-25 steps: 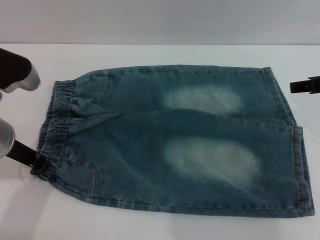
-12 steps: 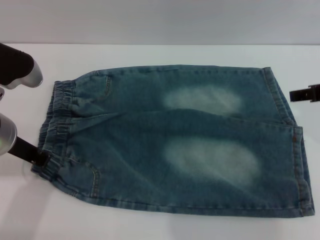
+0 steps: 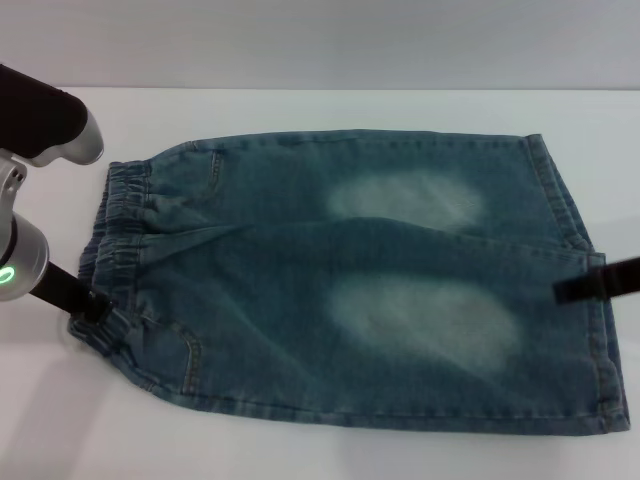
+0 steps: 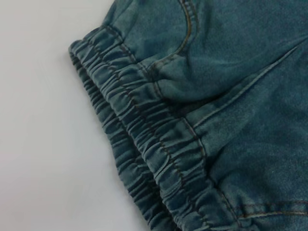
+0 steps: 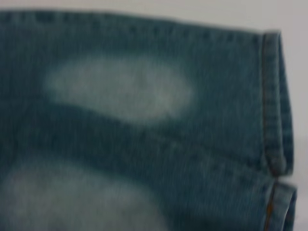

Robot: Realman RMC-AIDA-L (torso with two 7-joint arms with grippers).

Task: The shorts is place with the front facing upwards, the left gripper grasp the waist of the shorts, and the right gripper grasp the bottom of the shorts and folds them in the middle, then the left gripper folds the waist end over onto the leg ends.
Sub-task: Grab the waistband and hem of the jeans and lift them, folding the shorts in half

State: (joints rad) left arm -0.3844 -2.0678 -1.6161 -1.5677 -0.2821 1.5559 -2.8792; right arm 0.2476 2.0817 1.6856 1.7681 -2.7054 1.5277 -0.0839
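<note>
Shorts (image 3: 350, 280) flat on the white table (image 3: 300, 450), grippers at both ends
Left gripper (image 3: 92, 305) touches the waist (image 3: 115, 240); right gripper (image 3: 575, 287) hovers over the leg ends (image 3: 600, 330); left fingers closed, finger state of right unclear

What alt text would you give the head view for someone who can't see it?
Blue denim shorts lie flat on a white table, gathered waist to the left. The left gripper touches the waist's near corner, and the right gripper reaches over the leg ends.
</note>
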